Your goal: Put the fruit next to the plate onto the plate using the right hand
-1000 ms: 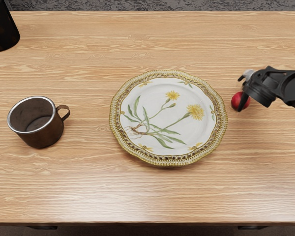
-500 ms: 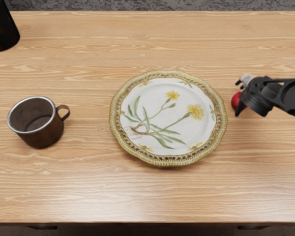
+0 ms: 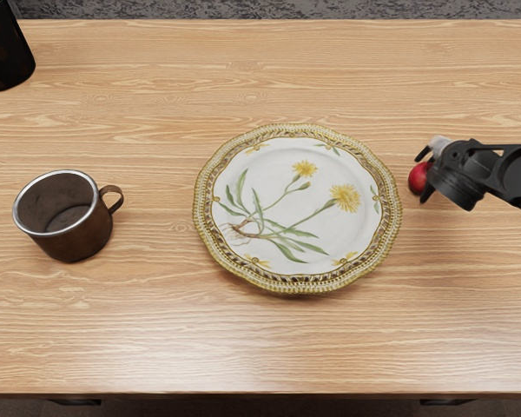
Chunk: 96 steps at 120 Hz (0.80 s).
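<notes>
A small red fruit [image 3: 416,177] lies on the wooden table just right of the plate [image 3: 297,277], a round white plate with yellow flowers and a gold lattice rim. My right hand [image 3: 434,171], black with a grey tip, comes in from the right edge. It sits right against the fruit and covers its right half, so only a red sliver shows. The grip on the fruit is hidden. The plate holds nothing. The left arm does not show.
A dark metal mug [image 3: 63,214] stands at the left of the table, handle pointing right. A black object [image 3: 2,45] sits in the far left corner. Bare wood [image 3: 269,78] stretches behind and in front of the plate.
The right hand has sunk lower and a little to the right over the fruit. It now hides more of the fruit. The plate and the mug have not moved.
</notes>
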Each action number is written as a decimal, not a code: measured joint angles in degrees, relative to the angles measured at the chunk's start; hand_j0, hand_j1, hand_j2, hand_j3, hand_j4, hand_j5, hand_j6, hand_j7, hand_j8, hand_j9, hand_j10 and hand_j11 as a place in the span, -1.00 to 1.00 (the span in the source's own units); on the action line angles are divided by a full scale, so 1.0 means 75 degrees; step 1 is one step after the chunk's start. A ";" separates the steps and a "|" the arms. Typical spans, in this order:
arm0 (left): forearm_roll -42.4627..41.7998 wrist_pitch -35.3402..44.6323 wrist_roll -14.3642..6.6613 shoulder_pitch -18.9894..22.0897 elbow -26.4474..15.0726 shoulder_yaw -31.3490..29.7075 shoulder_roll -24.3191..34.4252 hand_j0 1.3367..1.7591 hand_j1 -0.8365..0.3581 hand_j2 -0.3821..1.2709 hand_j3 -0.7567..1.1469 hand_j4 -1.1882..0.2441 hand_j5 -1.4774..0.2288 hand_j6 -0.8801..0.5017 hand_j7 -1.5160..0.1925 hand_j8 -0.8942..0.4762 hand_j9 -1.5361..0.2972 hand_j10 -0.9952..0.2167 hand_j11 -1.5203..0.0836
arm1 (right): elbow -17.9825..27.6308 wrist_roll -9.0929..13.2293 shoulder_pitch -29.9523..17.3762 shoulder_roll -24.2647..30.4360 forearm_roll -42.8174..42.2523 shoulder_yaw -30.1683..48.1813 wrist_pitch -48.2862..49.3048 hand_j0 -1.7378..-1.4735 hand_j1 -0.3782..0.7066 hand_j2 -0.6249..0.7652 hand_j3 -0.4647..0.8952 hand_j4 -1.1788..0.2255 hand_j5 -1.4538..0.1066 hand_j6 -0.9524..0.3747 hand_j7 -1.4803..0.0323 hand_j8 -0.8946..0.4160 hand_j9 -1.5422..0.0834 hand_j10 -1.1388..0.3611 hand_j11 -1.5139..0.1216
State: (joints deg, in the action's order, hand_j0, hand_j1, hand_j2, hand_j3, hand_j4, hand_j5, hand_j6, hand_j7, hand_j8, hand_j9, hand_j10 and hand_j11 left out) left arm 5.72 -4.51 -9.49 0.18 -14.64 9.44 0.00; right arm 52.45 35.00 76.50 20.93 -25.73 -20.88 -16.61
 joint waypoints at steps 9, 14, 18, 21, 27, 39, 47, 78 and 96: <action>0.0000 0.0001 0.0000 0.0000 0.0001 0.0002 0.0000 0.52 0.97 -0.54 -0.21 0.65 0.72 0.26 0.76 0.29 0.66 0.63 0.88 | 0.0005 0.0000 -0.0008 -0.0015 0.0002 0.0002 0.0016 -0.40 0.00 -0.22 -0.32 0.07 0.15 -0.21 0.22 -0.29 0.21 -0.06 0.17; 0.0000 0.0002 0.0000 0.0000 0.0001 0.0001 0.0000 0.52 0.97 -0.54 -0.21 0.65 0.72 0.26 0.76 0.29 0.66 0.63 0.88 | 0.0008 0.0000 -0.0015 -0.0022 0.0010 0.0030 0.0040 -0.39 0.12 -0.14 -0.32 -0.05 0.01 -0.20 0.08 -0.34 0.08 -0.16 0.04; 0.0000 0.0002 0.0000 0.0000 0.0001 0.0001 0.0000 0.52 0.97 -0.54 -0.21 0.65 0.72 0.26 0.76 0.29 0.66 0.63 0.88 | 0.0007 0.0001 -0.0019 -0.0009 0.0023 0.0057 0.0055 -0.38 0.17 -0.05 -0.32 -0.12 -0.08 -0.17 -0.01 -0.31 -0.01 -0.23 -0.06; 0.0000 0.0001 0.0000 0.0000 0.0000 0.0001 0.0000 0.52 0.97 -0.54 -0.21 0.65 0.72 0.26 0.76 0.29 0.66 0.63 0.88 | 0.0004 0.0002 -0.0021 0.0010 0.0039 0.0078 0.0063 -0.37 0.18 0.00 -0.32 -0.13 -0.15 -0.17 -0.08 -0.30 -0.08 -0.28 -0.12; 0.0000 0.0002 0.0000 0.0000 -0.0001 0.0000 0.0000 0.52 0.97 -0.54 -0.21 0.65 0.72 0.26 0.76 0.29 0.66 0.63 0.88 | 0.0004 0.0004 -0.0038 0.0170 0.0076 0.0379 0.0081 -0.36 0.18 0.10 -0.32 -0.12 -0.25 -0.17 -0.18 -0.30 -0.18 -0.35 -0.21; 0.0000 -0.0001 0.0000 0.0000 0.0002 0.0001 0.0000 0.52 0.97 -0.54 -0.21 0.65 0.72 0.26 0.76 0.29 0.66 0.63 0.88 | 0.0007 -0.0001 -0.0454 0.0997 0.0128 0.2121 0.0459 -0.35 0.22 0.17 -0.32 -0.02 -0.42 -0.07 -0.32 -0.21 -0.33 -0.44 -0.37; 0.0001 0.0001 0.0000 0.0000 0.0000 0.0003 0.0000 0.52 0.97 -0.54 -0.21 0.65 0.72 0.26 0.76 0.29 0.66 0.63 0.88 | -0.0012 0.0000 -0.0974 0.1639 0.0166 0.3767 0.1430 -0.34 0.26 0.21 -0.32 0.04 -0.49 0.00 -0.38 -0.15 -0.39 -0.49 -0.43; 0.0002 0.0002 0.0001 0.0000 -0.0002 0.0004 0.0000 0.52 0.97 -0.54 -0.21 0.65 0.72 0.26 0.76 0.29 0.66 0.63 0.88 | 0.0083 0.0002 -0.2002 0.1744 0.1878 0.6489 0.5542 -0.33 0.37 0.32 -0.32 0.19 -0.65 0.14 -0.50 -0.01 -0.51 -0.58 -0.56; 0.0001 0.0002 0.0000 0.0000 -0.0002 0.0003 0.0000 0.52 0.97 -0.54 -0.21 0.65 0.72 0.26 0.76 0.29 0.66 0.63 0.88 | 0.0079 0.0001 -0.2125 0.0339 0.2075 0.6662 0.6011 -0.33 0.41 0.36 -0.31 0.25 -0.69 0.19 -0.52 0.02 -0.55 -0.60 -0.60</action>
State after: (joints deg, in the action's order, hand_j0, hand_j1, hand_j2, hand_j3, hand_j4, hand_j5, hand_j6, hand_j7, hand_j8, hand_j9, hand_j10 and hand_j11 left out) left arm 5.72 -4.50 -9.49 0.18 -14.66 9.47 0.00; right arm 53.04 35.01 60.56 23.46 -10.17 29.09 28.47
